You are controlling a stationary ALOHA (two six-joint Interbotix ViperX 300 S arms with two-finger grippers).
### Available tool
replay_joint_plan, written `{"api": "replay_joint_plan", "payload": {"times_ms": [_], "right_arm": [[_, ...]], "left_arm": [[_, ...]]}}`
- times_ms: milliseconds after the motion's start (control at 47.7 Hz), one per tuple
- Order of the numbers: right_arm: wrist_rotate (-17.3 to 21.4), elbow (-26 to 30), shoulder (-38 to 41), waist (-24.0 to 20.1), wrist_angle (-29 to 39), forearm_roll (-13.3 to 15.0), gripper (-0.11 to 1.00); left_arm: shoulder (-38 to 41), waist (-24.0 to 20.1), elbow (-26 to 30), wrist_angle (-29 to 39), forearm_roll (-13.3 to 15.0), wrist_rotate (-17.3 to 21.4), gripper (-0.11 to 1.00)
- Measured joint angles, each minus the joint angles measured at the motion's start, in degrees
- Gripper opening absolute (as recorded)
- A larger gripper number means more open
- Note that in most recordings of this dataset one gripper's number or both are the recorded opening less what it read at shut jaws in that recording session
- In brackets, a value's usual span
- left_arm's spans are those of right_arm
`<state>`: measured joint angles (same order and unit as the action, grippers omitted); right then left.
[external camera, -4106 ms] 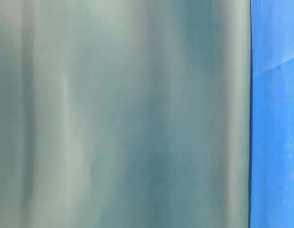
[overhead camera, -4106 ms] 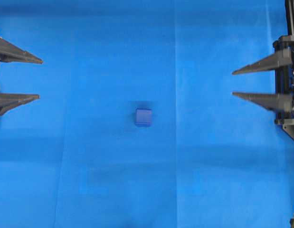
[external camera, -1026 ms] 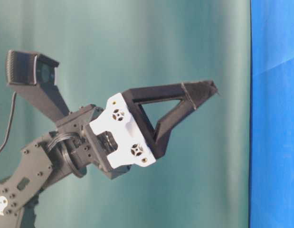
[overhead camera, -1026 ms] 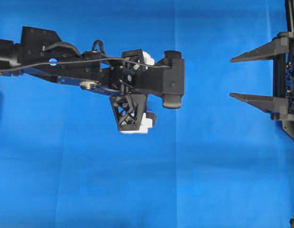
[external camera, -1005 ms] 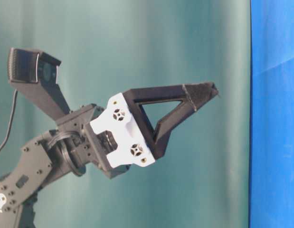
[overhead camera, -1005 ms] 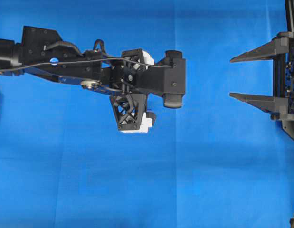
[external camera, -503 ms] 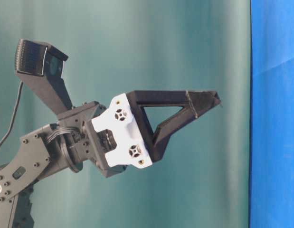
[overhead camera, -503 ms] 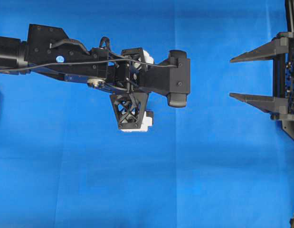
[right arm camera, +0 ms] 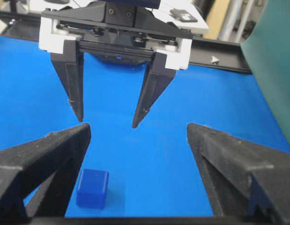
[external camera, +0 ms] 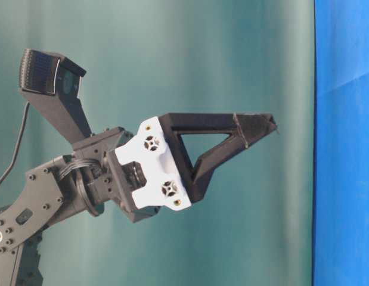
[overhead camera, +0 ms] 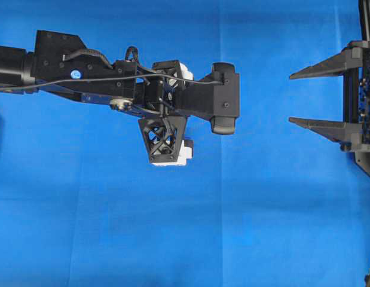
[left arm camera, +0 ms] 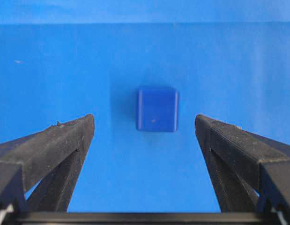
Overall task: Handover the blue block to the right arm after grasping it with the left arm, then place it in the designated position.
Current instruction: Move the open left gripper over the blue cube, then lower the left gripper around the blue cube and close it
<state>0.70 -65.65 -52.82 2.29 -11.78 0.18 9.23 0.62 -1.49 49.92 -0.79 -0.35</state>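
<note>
While the right gripper (right arm camera: 137, 178) waits spread wide, blue block (left arm camera: 157, 109) lies below, centred between left gripper's (right arm camera: 107, 124) parted fingers (left arm camera: 60, 140), untouched.

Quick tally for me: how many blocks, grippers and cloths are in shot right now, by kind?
Blue block: 1, lying on the cloth
Grippers: 2, the left gripper open above the block, the right gripper open at the cloth's edge
Blue cloth: 1
Total: 4

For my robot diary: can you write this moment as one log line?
left gripper: open, above blue block | block: on cloth, untouched | right gripper: open, waiting
</note>
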Motion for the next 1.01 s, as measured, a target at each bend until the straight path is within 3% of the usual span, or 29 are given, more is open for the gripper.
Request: {"api": "replay_joint_plan", "payload": {"times_ms": [691,1005], "right_arm": [[0.1,0.0,0.0,0.1,0.1,0.0,0.97],[0.1,0.0,0.4,0.0,0.1,0.0,0.97]], "left_arm": [[0.6,-0.1,0.0,-0.4,0.0,-0.1,0.92],[1.3,0.3,-3.2,-6.8,0.0,-0.1,0.92]]}}
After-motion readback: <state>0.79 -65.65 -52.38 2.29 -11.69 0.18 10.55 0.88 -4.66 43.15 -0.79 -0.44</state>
